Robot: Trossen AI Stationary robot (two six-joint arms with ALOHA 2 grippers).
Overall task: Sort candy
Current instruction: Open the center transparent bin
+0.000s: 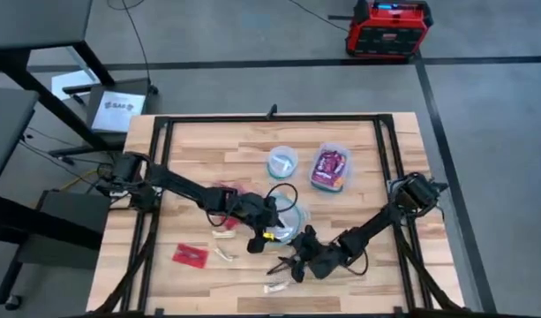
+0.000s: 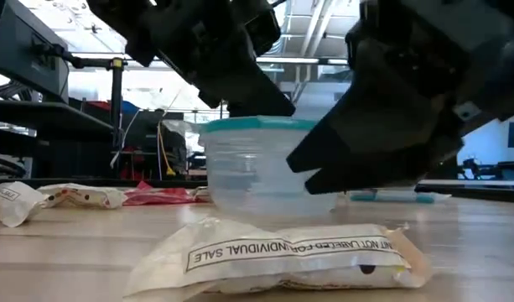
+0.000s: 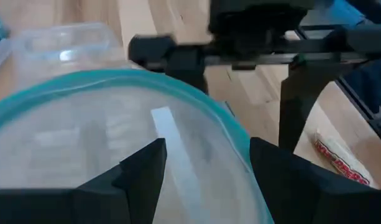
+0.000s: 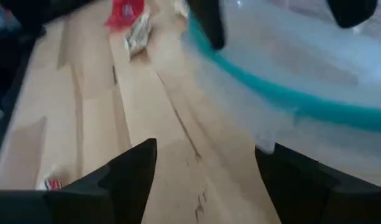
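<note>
1. Left gripper sits at the near edge of the round teal-rimmed container; in its wrist view we see its fingers spread apart with nothing between them, poised over the container's rim.
2. A thin white reflection shows on that container, just beyond the left fingers.
3. Right gripper hangs low over the wood just in front of the same container; in its wrist view the fingers stand apart over bare board, holding nothing.
4. A cream wrapped candy lies on the table just in front of the right gripper, near the front edge; the low view shows it printed "not labeled for individual sale".
5. Two more cream candies lie to the left of the left gripper, and a flat red packet lies farther left.
6. Behind, we note a second round container with a white stick in it, and a rectangular container holding red and purple packets.
</note>
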